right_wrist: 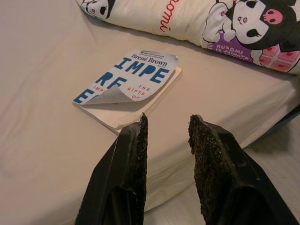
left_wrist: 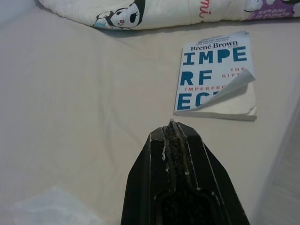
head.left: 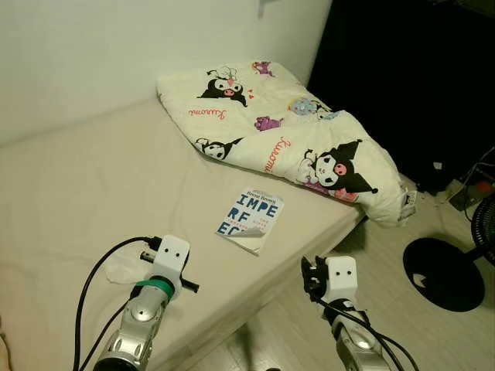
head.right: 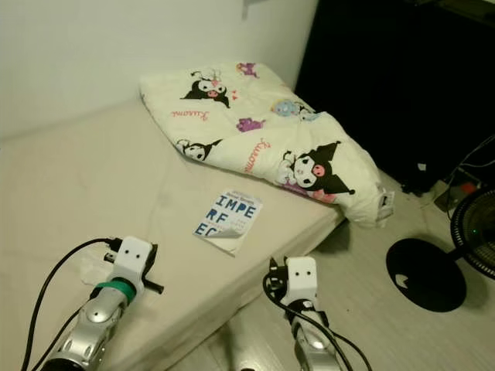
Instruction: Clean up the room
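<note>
- Beige sheet covers the bed (head.left: 93, 193), smooth and matte with shallow creases; a soft base that will give under a press.
- A crumpled white tissue (head.left: 124, 270) lies on the sheet just beside the left gripper (left_wrist: 172, 125), whose black fingers are pressed together on nothing. It looks feather-light and limp; a pinch anywhere should lift it.
- The paperback book (head.left: 250, 220) lies flat near the bed's edge, between the two arms, white cover with blue letters, one cover corner curled up. Likely light and bendy; I would grip it across the spine or the edge nearest the floor, not by the curled cover, which could tear.
- The right gripper (right_wrist: 166, 127) hovers near the book, rough-padded fingers parted and empty.
- The quilt (head.left: 286, 131), puffy and cartoon-printed, lies heaped behind the book.
</note>
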`<state>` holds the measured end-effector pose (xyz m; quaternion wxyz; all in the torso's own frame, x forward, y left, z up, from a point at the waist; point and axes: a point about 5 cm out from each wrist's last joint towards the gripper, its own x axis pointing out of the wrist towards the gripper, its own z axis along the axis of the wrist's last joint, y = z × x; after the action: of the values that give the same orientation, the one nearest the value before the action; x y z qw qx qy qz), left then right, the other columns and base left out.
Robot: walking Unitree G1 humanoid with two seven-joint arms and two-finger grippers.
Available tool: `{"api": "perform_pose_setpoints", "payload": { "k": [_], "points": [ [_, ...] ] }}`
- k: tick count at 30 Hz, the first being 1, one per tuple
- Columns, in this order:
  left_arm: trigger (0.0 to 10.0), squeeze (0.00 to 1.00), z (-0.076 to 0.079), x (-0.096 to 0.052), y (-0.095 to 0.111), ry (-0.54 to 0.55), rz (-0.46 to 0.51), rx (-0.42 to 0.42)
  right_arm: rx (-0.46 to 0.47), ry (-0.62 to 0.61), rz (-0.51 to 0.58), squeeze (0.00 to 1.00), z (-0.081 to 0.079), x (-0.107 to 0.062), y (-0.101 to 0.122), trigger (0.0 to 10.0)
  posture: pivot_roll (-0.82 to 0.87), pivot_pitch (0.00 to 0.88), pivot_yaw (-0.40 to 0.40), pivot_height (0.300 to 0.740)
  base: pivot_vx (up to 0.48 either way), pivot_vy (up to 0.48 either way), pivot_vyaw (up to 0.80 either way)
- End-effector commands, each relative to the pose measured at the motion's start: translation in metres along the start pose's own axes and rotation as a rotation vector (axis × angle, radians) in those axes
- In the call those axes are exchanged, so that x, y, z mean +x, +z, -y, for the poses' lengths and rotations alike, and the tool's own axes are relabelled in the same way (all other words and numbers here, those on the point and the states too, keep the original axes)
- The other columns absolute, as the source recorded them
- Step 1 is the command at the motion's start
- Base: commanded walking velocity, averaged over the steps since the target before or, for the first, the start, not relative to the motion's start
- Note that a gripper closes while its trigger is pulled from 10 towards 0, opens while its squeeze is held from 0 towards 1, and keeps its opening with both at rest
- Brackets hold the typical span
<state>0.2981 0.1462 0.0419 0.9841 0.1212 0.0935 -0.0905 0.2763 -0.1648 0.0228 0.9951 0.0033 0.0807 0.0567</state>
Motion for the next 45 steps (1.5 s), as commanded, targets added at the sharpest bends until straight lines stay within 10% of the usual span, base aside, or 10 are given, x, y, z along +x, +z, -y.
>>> {"api": "perform_pose_setpoints", "payload": {
  "k": [1, 45],
  "points": [
    [10.0, 0.0, 0.002, -0.0048, -0.0114, -0.004, -0.039, 0.0, 0.003, -0.007, -0.03, 0.0, 0.0021, -0.0045, -0.0072, 10.0, -0.05, 0.077, 0.029, 0.651, 0.0, 0.0, 0.0],
    [10.0, 0.0, -0.0009, -0.0043, -0.0118, 0.016, -0.041, -0.003, 0.007, -0.007, -0.035, 0.0, 0.0011, -0.0055, -0.0083, 10.0, -0.05, 0.086, 0.035, 0.626, 0.0, 0.0, 0.0]
  ]
}}
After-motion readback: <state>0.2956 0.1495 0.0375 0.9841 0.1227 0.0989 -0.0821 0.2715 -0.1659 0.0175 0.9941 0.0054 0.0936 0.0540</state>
